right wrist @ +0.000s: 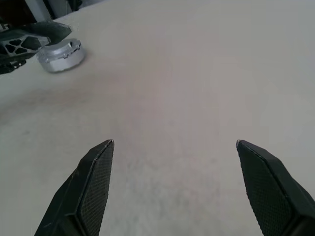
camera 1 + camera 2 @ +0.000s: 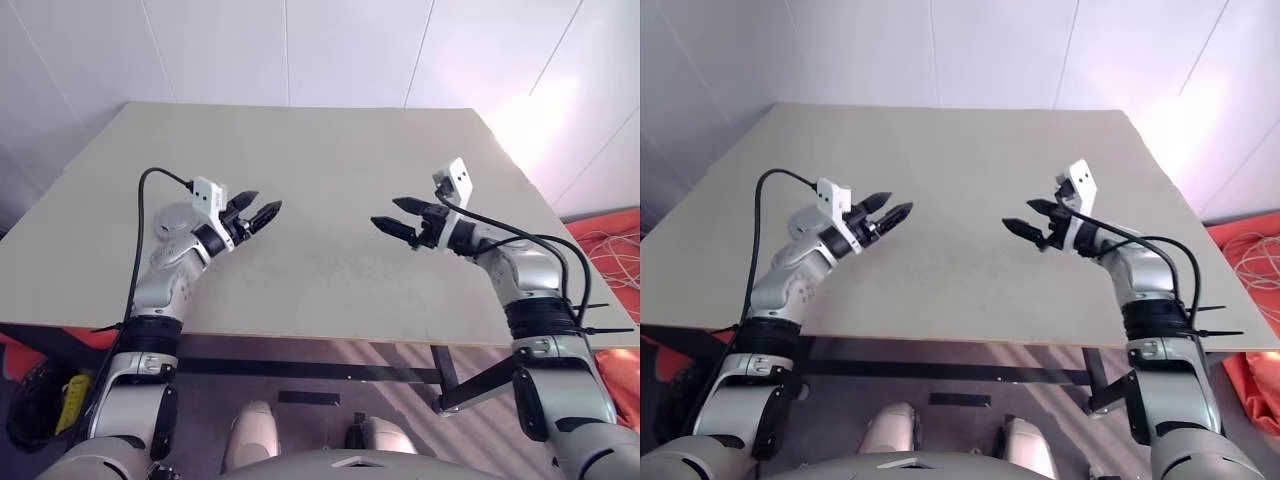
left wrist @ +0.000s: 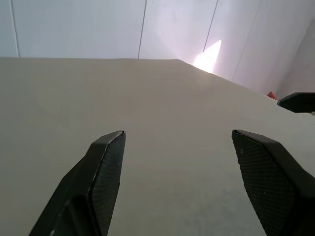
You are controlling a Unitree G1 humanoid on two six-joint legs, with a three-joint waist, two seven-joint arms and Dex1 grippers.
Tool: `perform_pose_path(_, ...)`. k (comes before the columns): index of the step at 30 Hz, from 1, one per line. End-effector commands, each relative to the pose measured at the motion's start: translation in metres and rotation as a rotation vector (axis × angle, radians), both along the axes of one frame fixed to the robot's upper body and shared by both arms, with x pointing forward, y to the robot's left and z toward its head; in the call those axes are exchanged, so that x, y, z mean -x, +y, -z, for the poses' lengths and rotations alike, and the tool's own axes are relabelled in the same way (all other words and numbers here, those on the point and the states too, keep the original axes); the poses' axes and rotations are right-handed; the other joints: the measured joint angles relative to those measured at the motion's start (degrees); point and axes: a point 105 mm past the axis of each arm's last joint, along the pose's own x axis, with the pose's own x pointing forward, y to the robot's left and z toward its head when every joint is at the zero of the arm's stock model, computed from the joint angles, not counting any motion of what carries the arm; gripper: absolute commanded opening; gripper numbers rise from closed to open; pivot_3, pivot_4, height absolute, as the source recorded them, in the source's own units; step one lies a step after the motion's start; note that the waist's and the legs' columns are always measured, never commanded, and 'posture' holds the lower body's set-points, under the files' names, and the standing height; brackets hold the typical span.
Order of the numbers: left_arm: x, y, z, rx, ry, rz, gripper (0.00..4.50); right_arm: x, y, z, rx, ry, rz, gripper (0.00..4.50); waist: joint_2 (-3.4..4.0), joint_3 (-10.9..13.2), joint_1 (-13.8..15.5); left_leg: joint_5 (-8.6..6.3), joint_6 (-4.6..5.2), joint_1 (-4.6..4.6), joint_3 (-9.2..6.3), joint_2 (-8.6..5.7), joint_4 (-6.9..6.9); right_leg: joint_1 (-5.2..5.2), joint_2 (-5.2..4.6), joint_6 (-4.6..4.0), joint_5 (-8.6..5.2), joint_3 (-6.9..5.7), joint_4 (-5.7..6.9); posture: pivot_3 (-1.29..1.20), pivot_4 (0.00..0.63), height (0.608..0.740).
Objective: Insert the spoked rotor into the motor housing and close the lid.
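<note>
A squat round silvery-grey motor housing (image 1: 61, 54) stands on the beige table (image 2: 330, 160), close to my left gripper (image 2: 262, 205). Its top is a plain grey face, which looks like the lid lying flat on it. The spoked rotor is hidden. My left gripper hangs above the table's left half, open and pointing toward the middle, with nothing between its fingers (image 3: 106, 167). My right gripper (image 2: 386, 212) faces it from the right, also open and empty, and its fingers (image 1: 96, 177) stand over bare tabletop. A wide gap of table separates the two grippers.
White wall panels (image 2: 350, 50) rise behind the table's far edge. Orange material and loose cables (image 2: 610, 245) lie on the floor past the table's right edge. A black cable (image 2: 150, 190) loops from my left wrist.
</note>
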Motion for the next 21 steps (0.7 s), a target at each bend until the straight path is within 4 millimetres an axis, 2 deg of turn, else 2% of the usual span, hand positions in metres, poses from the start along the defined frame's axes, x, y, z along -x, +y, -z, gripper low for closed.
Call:
perform_pose_path(1,0.007,-0.010,-0.008,-0.019,-0.037,0.045,3.68,0.004,0.001,-0.012,0.024,-0.062,-0.042,4.50,0.00,0.00,-0.14,0.00,0.01,0.03,0.01,0.00,0.00,0.02,0.00,0.00,0.00,0.00,0.00,0.00,0.000,0.740)
perform_pose_path(12,0.011,-0.017,0.001,-0.028,-0.014,0.042,3.68,-0.004,0.009,-0.005,0.022,-0.067,-0.009,4.50,0.03,-0.01,-0.36,0.00,0.21,0.14,0.01,0.00,0.00,0.11,0.00,-0.06,0.04,0.01,0.01,0.00,0.000,0.740)
perform_pose_path(21,0.013,-0.019,0.002,-0.049,-0.022,0.040,3.68,-0.015,-0.002,-0.007,0.027,-0.162,0.117,4.50,0.03,-0.02,-0.45,0.00,0.22,0.13,0.01,-0.01,0.00,0.11,0.00,-0.06,0.04,0.01,-0.01,0.00,0.000,0.740)
